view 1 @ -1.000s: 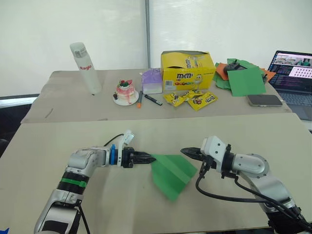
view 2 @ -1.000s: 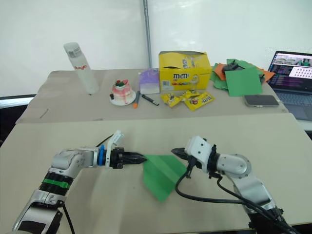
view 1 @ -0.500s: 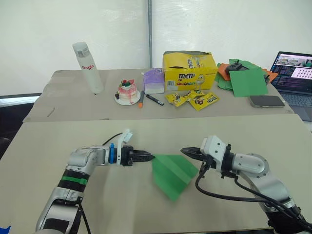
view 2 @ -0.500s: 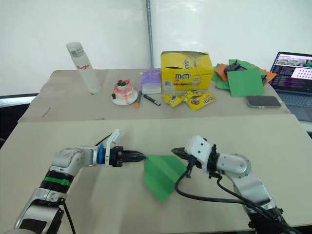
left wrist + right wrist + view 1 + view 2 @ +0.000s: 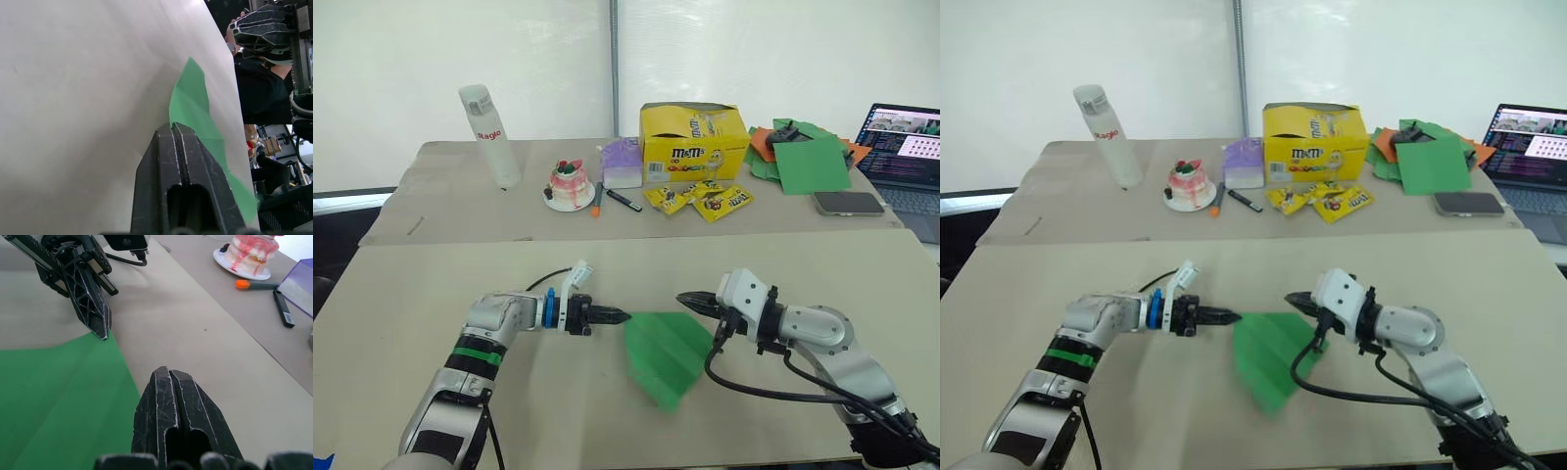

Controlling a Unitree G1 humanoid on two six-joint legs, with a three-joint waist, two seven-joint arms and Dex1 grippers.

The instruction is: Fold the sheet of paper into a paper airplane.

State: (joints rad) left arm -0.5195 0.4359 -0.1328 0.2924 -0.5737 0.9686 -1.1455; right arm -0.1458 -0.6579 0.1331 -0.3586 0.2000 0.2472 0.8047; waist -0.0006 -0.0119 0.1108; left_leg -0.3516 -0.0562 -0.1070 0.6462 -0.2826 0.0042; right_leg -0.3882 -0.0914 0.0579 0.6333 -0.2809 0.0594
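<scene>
The sheet of paper point(image 5: 666, 354) is bright green and folded into a creased wedge, lying on the near tan table with its point toward me. My left gripper point(image 5: 623, 316) is shut, with its tips pinched on the wedge's left corner point(image 5: 172, 126). My right gripper point(image 5: 682, 299) is shut with nothing in it, hovering just beyond the wedge's far right edge point(image 5: 58, 391). The two grippers point at each other across the paper. In the right wrist view the left gripper point(image 5: 103, 333) meets the green corner.
On the far table stand a white bottle point(image 5: 489, 137), a small cake on a plate point(image 5: 570, 184), a purple box point(image 5: 619, 162), a yellow candy box point(image 5: 693, 142) with candy packets point(image 5: 700, 199), a heap of green and orange sheets point(image 5: 803, 152), a phone point(image 5: 847, 203) and a laptop point(image 5: 906, 147).
My left gripper has shut on the paper's left corner and shifted a little to the right. The paper has slid slightly right with it. The right gripper has stayed in place.
</scene>
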